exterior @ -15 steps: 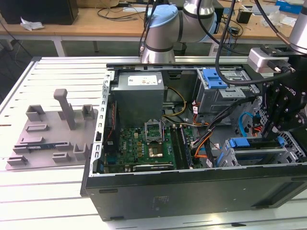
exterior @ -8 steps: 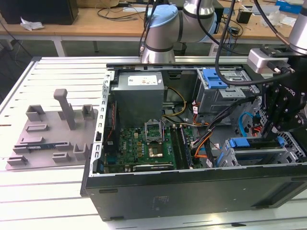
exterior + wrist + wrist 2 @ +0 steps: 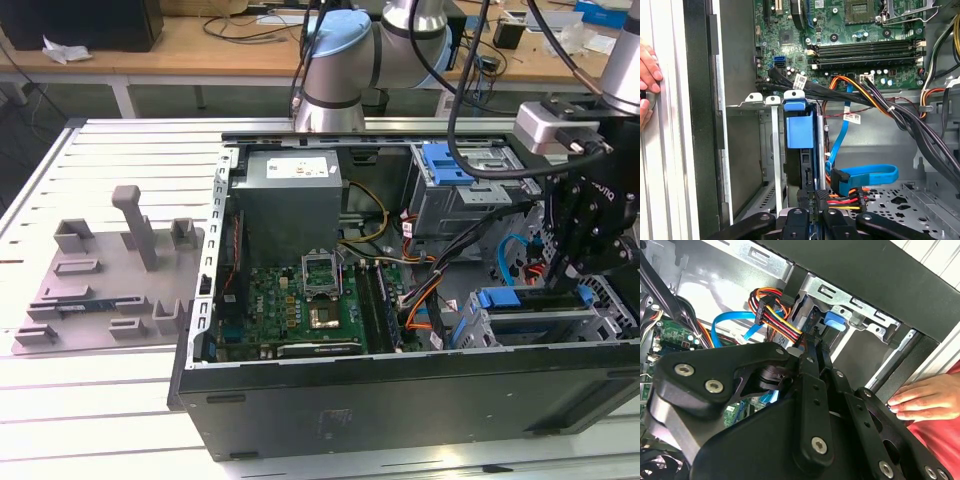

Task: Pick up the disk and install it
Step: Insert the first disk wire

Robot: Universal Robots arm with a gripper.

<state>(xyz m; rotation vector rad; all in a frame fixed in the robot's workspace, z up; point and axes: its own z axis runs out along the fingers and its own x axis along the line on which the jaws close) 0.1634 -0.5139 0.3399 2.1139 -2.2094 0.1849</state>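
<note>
Insertion looks like the step in hand: hard disk with blue plastic rails (image 3: 800, 132) sits edge-on inside grey metal drive cage (image 3: 774, 160), with black end effector (image 3: 815, 202) just behind it, its grip impossible to tell. Seating it probably calls for a straight, square push into that cage.

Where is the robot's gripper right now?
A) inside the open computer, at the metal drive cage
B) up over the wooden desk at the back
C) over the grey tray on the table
A: in the exterior view the gripper hangs inside the open computer case, just above the metal drive cage, well away from the grey tray.
</note>
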